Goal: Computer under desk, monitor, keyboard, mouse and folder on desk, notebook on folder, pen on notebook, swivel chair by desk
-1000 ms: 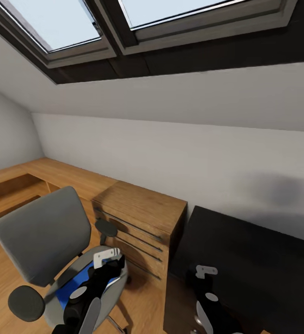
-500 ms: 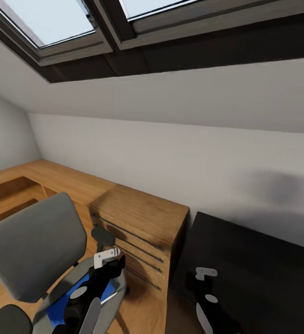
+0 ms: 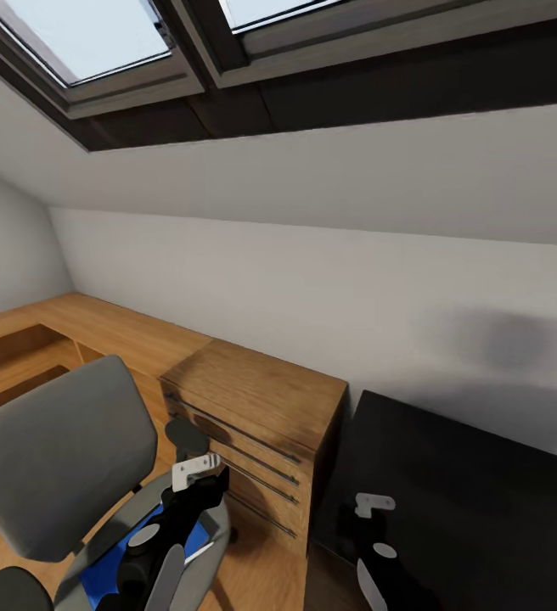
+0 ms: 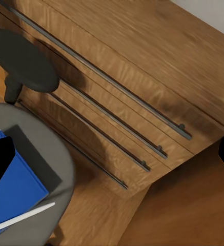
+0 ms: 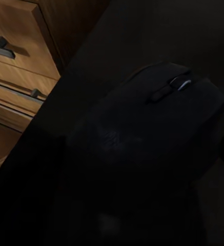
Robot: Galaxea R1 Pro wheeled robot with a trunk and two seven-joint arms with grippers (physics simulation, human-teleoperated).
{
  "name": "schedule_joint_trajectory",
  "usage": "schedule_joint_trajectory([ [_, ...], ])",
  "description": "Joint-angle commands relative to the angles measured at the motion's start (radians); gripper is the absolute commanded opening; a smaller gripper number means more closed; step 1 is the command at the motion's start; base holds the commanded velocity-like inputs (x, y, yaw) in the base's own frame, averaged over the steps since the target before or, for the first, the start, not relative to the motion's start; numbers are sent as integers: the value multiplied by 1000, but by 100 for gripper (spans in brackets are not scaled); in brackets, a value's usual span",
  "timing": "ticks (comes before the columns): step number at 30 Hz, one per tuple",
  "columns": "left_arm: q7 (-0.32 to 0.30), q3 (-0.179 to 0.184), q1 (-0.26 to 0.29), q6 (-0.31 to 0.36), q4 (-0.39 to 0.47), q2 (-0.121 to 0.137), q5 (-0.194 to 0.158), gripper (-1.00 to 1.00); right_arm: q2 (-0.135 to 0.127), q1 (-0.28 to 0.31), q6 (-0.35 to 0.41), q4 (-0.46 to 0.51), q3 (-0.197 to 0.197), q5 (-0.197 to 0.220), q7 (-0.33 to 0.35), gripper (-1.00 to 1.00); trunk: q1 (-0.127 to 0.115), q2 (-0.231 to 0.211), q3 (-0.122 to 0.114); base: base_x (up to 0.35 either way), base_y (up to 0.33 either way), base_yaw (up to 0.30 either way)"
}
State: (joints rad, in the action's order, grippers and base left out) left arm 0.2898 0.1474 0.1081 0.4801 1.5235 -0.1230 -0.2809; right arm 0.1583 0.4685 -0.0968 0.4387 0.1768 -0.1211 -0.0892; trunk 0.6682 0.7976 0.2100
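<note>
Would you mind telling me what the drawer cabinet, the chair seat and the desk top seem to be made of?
The drawer cabinet looks like warm varnished wood, with streaky grain and thin dark metal-looking bar handles. The swivel chair seems upholstered in matte grey fabric or padding, with no shine; its armrest pad looks like dull black plastic or rubber. The desk is matte black, possibly painted board; no grain is discernible.

Both arms reach forward, low in the head view — left gripper (image 3: 198, 472) ahead of the right gripper (image 3: 372, 504); whether either set of jaws is parted is unclear.
</note>
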Motion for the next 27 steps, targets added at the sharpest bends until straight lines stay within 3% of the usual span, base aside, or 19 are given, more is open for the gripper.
schedule_joint_trajectory([
  [1, 9, 1, 1, 3, 1, 0, -11, 100, 2, 1, -3, -1, 6, -11, 0, -100, 0, 1, 1, 0, 0, 0],
  [3, 9, 1, 1, 3, 1, 0, -11, 100, 2, 1, -3, -1, 6, -11, 2, -100, 0, 1, 1, 0, 0, 0],
  [8, 9, 2, 1, 3, 1, 0, -11, 100, 1, 1, -4, -2, -69, -10, 3, -100, 0, 1, 1, 0, 0, 0],
  [11, 9, 3, 1, 3, 1, 0, -11, 100, 1, 1, -4, -2, -82, -9, 3, -100, 0, 1, 1, 0, 0, 0],
  [26, 10, 4, 1, 2, 1, -1, -10, 100, 1, 1, -4, -2, -86, -9, 3, -100, 0, 1, 1, 0, 0, 0],
  [27, 11, 4, 1, 2, 1, -1, -10, 100, 1, 1, -4, -2, -86, -9, 3, 100, 0, 1, 1, 0, 0, 0],
])
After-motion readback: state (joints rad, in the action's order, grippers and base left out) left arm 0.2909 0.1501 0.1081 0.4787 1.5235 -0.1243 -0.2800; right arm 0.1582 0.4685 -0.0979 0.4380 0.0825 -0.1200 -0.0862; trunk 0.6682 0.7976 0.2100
